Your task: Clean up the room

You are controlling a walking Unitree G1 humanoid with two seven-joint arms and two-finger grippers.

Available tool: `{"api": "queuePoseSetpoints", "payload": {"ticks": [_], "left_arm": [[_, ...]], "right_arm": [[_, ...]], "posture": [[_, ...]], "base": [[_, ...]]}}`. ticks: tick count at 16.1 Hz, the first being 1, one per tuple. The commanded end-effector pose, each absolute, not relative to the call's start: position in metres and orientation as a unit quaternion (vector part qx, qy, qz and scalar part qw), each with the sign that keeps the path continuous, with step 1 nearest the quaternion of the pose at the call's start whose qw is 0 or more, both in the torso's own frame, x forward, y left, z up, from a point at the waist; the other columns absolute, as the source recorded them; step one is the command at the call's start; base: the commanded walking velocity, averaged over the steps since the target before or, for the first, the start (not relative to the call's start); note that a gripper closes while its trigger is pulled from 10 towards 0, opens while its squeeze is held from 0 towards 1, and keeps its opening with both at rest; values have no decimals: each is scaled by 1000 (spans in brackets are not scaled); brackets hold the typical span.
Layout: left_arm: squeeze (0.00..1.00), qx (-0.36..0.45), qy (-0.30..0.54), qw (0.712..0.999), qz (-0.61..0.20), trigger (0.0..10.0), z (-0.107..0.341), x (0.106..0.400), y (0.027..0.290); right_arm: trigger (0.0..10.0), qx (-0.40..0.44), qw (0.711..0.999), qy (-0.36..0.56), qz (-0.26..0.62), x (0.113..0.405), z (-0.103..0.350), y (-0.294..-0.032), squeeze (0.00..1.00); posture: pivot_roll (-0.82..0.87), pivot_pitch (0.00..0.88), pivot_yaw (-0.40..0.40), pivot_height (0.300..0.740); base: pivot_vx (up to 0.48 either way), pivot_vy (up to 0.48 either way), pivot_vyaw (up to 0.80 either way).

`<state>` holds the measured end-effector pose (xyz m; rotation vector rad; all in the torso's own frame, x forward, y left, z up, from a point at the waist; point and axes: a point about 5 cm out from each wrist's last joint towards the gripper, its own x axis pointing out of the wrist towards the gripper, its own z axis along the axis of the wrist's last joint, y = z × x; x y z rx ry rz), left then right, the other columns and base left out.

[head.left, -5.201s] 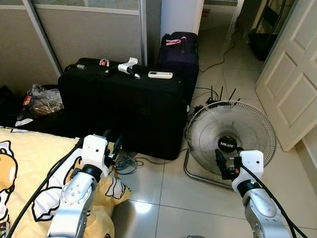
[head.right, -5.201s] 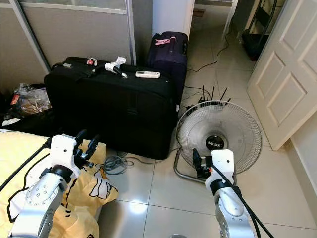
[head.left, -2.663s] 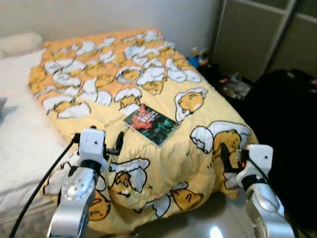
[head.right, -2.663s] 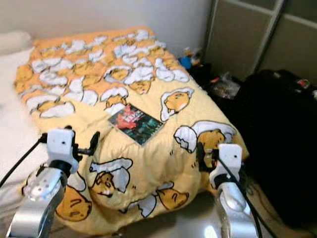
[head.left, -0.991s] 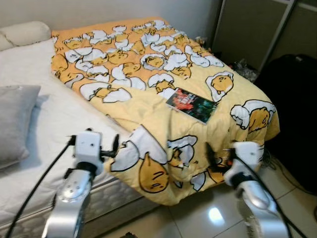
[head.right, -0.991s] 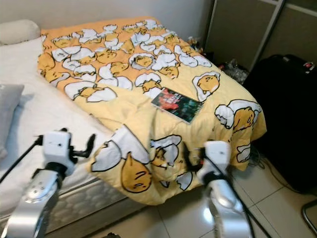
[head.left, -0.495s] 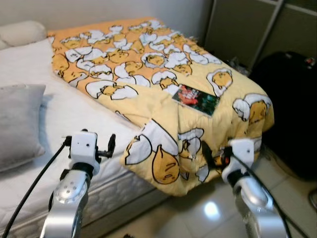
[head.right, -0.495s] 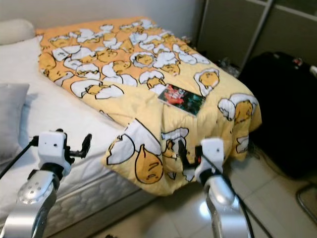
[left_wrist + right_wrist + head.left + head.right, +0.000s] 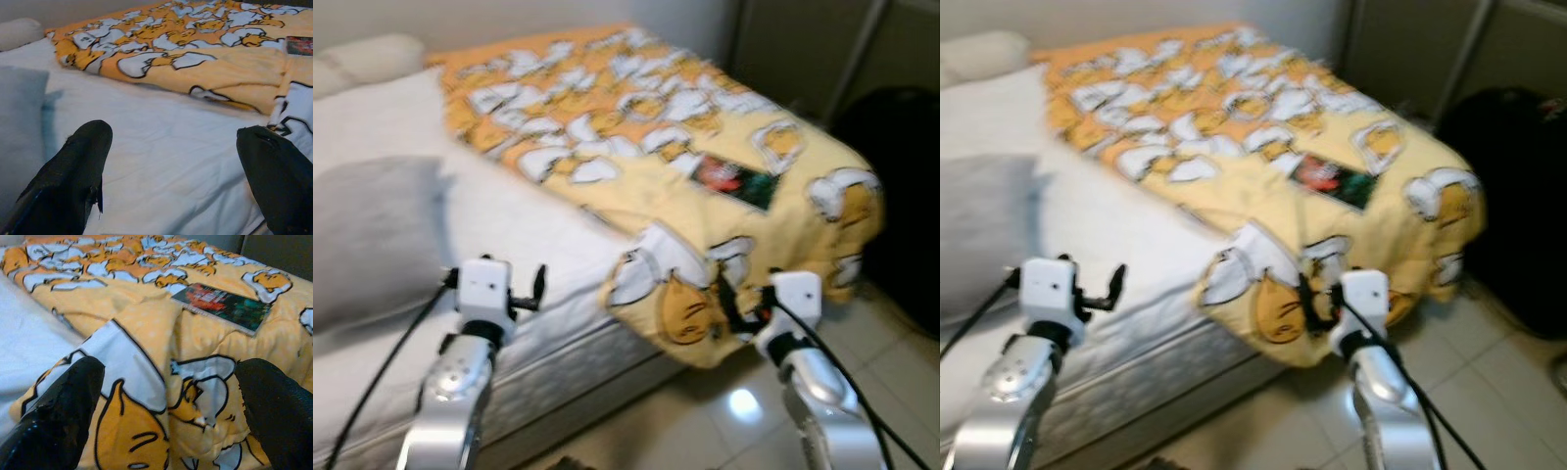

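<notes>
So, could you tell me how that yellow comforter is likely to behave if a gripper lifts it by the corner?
The comforter looks soft and puffy, already bunched and drooping over the bed's edge, so it would probably sag and trail. Lifting it would likely tip the book lying on it.

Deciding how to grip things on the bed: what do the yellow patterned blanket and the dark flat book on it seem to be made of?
The yellow cartoon-print blanket looks like soft, matte quilted fabric: it puckers and folds thickly. The dark flat book seems to be paper with a slightly glossy printed cover, thin and stiff with straight edges; paperback is likely, though I can't confirm that.
</notes>
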<state>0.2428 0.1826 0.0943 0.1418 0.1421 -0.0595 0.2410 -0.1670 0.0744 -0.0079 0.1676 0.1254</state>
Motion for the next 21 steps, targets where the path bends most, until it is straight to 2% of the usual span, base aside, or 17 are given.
{"api": "queuePoseSetpoints", "payload": {"ticks": [1, 10, 21], "left_arm": [[0, 80, 69, 994, -23, 10000, 97, 243, 188], [0, 85, 70, 994, -20, 10000, 99, 241, 190], [0, 85, 73, 994, -18, 10000, 100, 242, 189]], "right_arm": [[10000, 0, 995, 79, 69, 243, 76, -163, 0], [10000, 1, 994, 79, 70, 247, 76, -161, 0], [10000, 0, 995, 77, 63, 250, 76, -160, 0]], "posture": [[-19, 0, 35, 740], [-3, 0, 30, 740], [2, 0, 34, 740]], "base": [[0, 341, 431], [0, 337, 800], [0, 334, 0]]}}
